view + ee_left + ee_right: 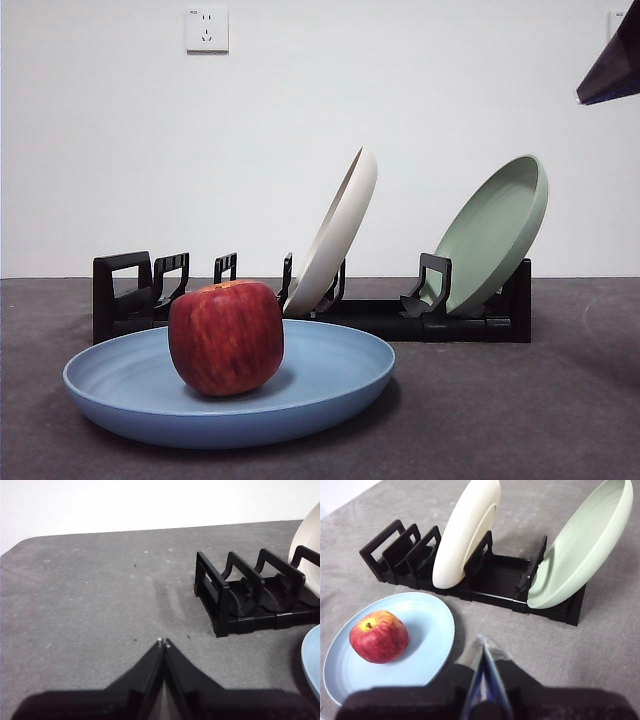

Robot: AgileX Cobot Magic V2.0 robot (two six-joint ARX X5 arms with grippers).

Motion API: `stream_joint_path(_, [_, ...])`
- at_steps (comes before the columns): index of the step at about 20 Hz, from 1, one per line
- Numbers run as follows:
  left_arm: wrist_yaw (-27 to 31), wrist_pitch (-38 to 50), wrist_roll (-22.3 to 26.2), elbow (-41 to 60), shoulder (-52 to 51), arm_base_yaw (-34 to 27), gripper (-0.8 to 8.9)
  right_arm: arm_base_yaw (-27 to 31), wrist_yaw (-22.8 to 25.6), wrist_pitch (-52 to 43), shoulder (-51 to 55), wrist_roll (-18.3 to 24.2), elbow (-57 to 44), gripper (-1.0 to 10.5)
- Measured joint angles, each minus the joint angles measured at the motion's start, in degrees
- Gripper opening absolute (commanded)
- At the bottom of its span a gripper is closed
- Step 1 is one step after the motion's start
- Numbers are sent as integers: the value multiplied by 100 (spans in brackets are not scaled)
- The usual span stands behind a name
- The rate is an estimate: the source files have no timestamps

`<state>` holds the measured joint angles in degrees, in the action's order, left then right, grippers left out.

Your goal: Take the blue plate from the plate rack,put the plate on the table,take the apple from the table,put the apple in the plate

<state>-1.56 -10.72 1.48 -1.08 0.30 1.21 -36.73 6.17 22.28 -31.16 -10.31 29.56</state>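
The blue plate (330,375) lies flat on the table (520,410) in front of the plate rack (460,322). The red apple (226,337) sits on the plate, near its middle. The right wrist view shows the apple (379,636) on the blue plate (427,630), with the rack (495,582) behind. My right gripper (483,641) is shut and empty, raised above the table to the right of the plate; it shows as a dark tip (612,65) at the top right corner. My left gripper (163,642) is shut and empty, over bare table beside the rack's end (225,597).
A cream-white plate (335,235) and a sage-green plate (495,232) lean in the rack's slots. Several slots at the rack's left end (140,285) stand empty. A wall with a socket (207,29) is behind the table.
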Motion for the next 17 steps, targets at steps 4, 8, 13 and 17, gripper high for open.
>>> stream_joint_path(4, [2, 2, 0, 0, 0, 0, -3, 0, 0, 0, 0, 0, 0, 1])
stream_joint_path(8, [2, 2, 0, 0, 0, 0, -3, 0, 0, -2, 0, 0, 0, 1])
stream_joint_path(13, [2, 2, 0, 0, 0, 0, -3, 0, 0, 2, 0, 0, 0, 1])
stream_joint_path(17, [2, 2, 0, 0, 0, 0, -3, 155, 125, 129, 114, 319, 0, 1])
